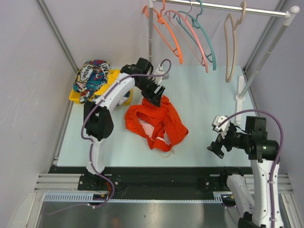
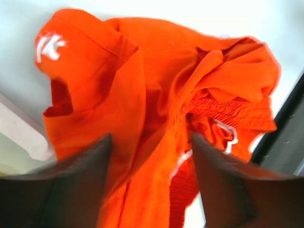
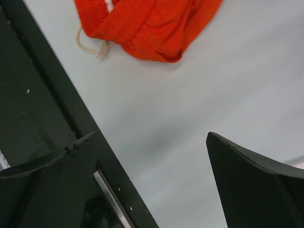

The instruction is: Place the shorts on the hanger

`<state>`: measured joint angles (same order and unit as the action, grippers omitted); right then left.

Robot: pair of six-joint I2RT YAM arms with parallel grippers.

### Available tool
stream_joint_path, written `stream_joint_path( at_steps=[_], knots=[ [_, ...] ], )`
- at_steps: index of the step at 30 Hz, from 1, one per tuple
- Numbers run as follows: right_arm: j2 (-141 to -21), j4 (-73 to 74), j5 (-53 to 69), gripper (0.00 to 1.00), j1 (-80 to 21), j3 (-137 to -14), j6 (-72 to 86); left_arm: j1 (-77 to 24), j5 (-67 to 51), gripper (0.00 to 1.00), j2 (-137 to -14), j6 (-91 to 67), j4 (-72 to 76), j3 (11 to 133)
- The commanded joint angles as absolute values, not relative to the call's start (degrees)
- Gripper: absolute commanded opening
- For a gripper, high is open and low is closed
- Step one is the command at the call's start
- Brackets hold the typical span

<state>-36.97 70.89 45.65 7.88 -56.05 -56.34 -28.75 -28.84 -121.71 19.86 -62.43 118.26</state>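
A lab test cell — bare panel walls (image 1: pixel 28 71), aluminium rail (image 1: pixel 57 182) (robot arms (image 1: pixel 109 97) bolted on).

Shorts (image 2: pixel 156 71) apparently extend behind the blurred left gripper (image 2: pixel 151 142).

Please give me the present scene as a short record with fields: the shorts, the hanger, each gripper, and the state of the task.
shorts: crumpled on the table, left of centre
hanger: hanging on the rail, far right, nothing on it
left gripper: fingers apart, at the shorts' far edge
right gripper: open, holding nothing, right of the shorts
task: shorts not yet on the hanger
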Motion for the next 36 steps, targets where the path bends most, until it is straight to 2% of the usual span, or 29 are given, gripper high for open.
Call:
stream_joint_path(
  at_steps=[1, 2, 5, 7, 11, 15, 18, 25, 28, 32, 35, 36],
  knots=[
    [-41.2, 67.6, 38.3, 1.00, -2.6, -53.0, -58.5, -23.8, -39.8, 0.83, -113.7, 22.1, -61.3, 115.2],
    [-42.0, 66.0, 36.2, 1.00, -6.4, -52.5, -54.7, -21.9, -41.0, 0.92, -108.9, 22.6, -59.3, 113.1],
    [-44.6, 59.0, 27.2, 1.00, -20.4, -49.8, -49.3, -18.1, -44.4, 0.98, -99.5, 24.4, -56.3, 105.4],
    [-45.4, 52.9, 20.4, 1.00, -29.5, -48.4, -46.1, -16.9, -44.1, 0.98, -94.9, 26.4, -55.9, 100.7],
    [-46.7, 43.7, 13.6, 1.00, -40.5, -45.0, -46.0, -15.0, -40.5, 0.97, -83.6, 31.5, -51.1, 88.7],
    [-48.9, 31.2, 9.9, 0.97, -48.3, -41.4, -47.6, -13.7, -42.3, 0.97, -69.2, 34.2, -42.5, 71.9],
    [-50.8, 21.9, 8.2, 0.95, -53.6, -36.5, -51.1, -13.7, -41.1, 0.99, -64.2, 31.8, -35.3, 65.0],
    [-56.1, 4.8, 3.5, 0.94, -56.8, -27.9, -60.5, -13.7, -40.1, 1.00, -61.1, 34.8, -35.3, 61.4],
    [-58.6, -1.3, 3.2, 0.94, -54.9, -25.7, -63.9, -13.7, -38.8, 1.00, -63.0, 42.7, -39.7, 62.3],
    [-63.3, -2.8, 6.1, 0.92, -50.0, -28.5, -61.8, -14.7, -34.8, 1.00, -65.1, 56.7, -40.5, 61.0],
    [-65.8, -2.3, 8.1, 0.84, -47.8, -31.0, -60.7, -16.0, -30.8, 1.00, -67.9, 63.4, -38.9, 60.9],
    [-66.3, -2.0, 8.7, 0.70, -47.7, -31.4, -61.3, -16.3, -29.9, 1.00, -69.7, 64.7, -38.5, 61.2]
  ],
)
